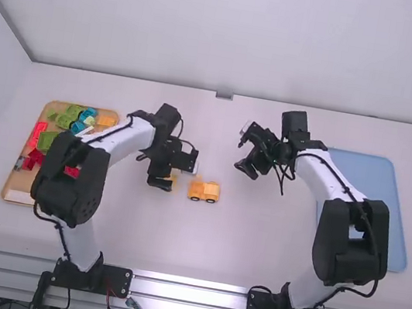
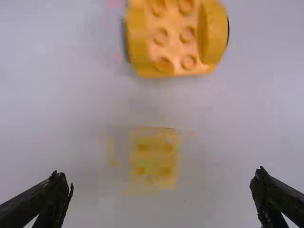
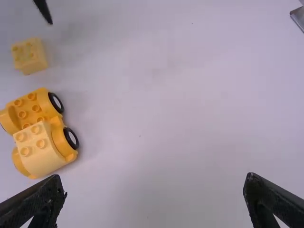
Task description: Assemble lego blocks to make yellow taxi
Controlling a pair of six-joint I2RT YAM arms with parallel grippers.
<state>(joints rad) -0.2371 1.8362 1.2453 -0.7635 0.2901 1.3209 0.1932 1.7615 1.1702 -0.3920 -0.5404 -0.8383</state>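
your left gripper (image 1: 178,174) stands wide open, nothing gripped; in its wrist view the small yellow block (image 2: 154,159) sits on the table, between the spread fingertips. your right gripper (image 1: 243,149) is also wide open and empty, well apart from it. the wheeled yellow base (image 3: 31,111) is near the block, one paler block (image 3: 40,148) mounted at one end.

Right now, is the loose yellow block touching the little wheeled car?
No, a strip of bare table separates the loose yellow block from the wheeled car.
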